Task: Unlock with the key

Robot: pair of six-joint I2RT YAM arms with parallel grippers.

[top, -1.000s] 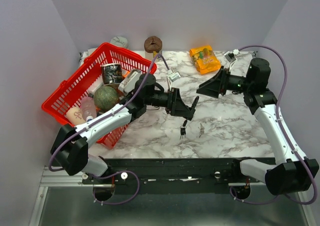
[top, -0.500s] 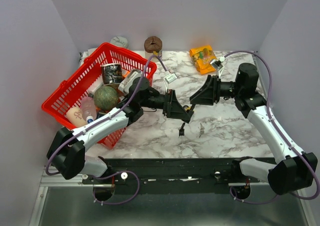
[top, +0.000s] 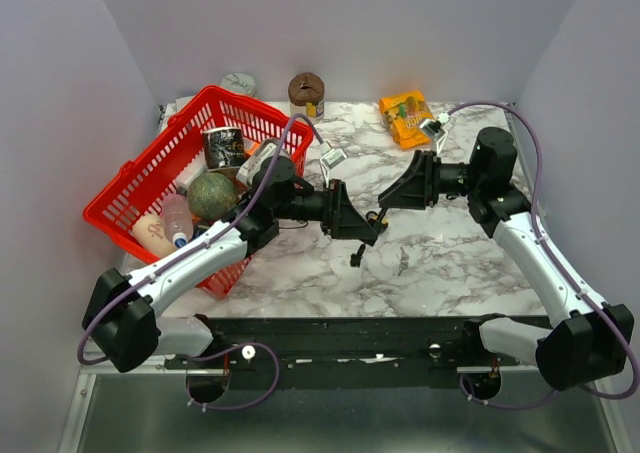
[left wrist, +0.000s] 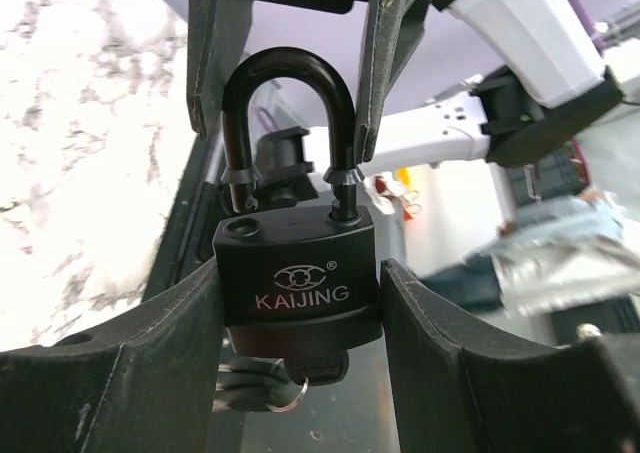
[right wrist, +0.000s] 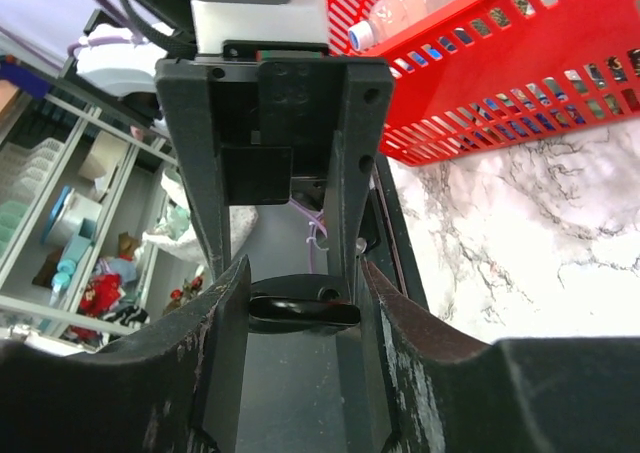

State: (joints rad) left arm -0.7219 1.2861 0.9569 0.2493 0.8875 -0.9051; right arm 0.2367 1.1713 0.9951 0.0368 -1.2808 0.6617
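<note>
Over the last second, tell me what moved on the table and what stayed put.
The right gripper swung in from the right toward the middle and now straddles the shackle of the padlock. The left gripper drew back slightly to the left, carrying the padlock and its dangling keys along. Nothing was let go. The red basket and the orange snack bag did not move.

in the top view a basket (top: 130,188) stands at the left of the table (top: 450,263), with a ball (top: 212,195), a bottle (top: 176,220) and a can (top: 223,146) in it. a snack bag (top: 408,118) lies at the upper right. at centre the padlock (left wrist: 298,288) sits between the fingers of the left gripper (left wrist: 298,268), its shackle up between those of the right gripper (left wrist: 290,123), the key (left wrist: 318,368) hanging below.
</note>
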